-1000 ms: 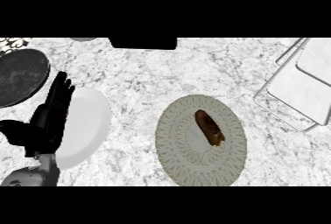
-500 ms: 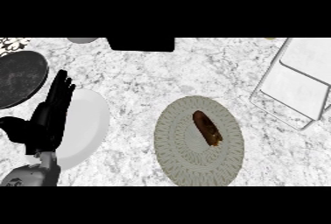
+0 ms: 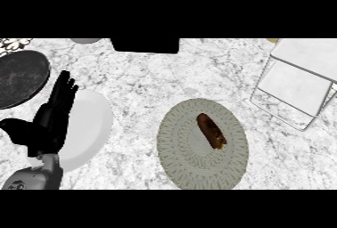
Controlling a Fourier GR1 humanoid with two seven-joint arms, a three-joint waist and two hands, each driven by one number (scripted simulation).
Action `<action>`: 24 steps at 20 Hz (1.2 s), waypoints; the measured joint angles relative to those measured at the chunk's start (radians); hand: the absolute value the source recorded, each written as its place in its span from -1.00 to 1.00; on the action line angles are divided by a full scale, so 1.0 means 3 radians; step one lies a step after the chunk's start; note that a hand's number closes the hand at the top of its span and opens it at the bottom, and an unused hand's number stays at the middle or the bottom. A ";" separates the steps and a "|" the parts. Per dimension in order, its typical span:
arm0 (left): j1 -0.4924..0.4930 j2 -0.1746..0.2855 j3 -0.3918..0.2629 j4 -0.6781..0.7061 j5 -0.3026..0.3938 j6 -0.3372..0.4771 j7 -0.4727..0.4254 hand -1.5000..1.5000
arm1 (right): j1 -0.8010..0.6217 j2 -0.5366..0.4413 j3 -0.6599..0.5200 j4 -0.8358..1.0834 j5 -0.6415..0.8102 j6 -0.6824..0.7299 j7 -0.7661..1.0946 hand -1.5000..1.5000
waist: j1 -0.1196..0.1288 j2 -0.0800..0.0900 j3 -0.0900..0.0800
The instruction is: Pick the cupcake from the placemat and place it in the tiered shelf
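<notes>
cupcake on placemat, left hand open and at rest

the cupcake point(image 3: 211, 130) lies on the placemat point(image 3: 191, 165), a little above and right of the mat's centre, and shows as a long brown shape set at a tilt. the placemat is a round woven mat lying flat on the marble table point(image 3: 145, 84). the tiered shelf point(image 3: 299, 84) stands up and to the right of the placemat, apart from it, a wire frame with pale panels. the left hand point(image 3: 49, 124) shows well left of the placemat, fingers straight and pointing up, thumb spread, holding nothing. it overlaps the left part of a white plate point(image 3: 93, 127) that lies left of the placemat. a dark plate point(image 3: 20, 78) lies further up and left. a black block point(image 3: 145, 44) sits above the placemat at the table's far edge. the right hand is not in view
</notes>
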 measured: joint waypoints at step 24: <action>-0.0020 0.0012 0.0064 -0.0002 0.0009 -0.0052 -0.0003 0.00 | -0.0711 -0.0064 -0.0323 0.1060 -0.0504 0.0748 0.0741 -1.00 | 0.0032 0.0121 0.0092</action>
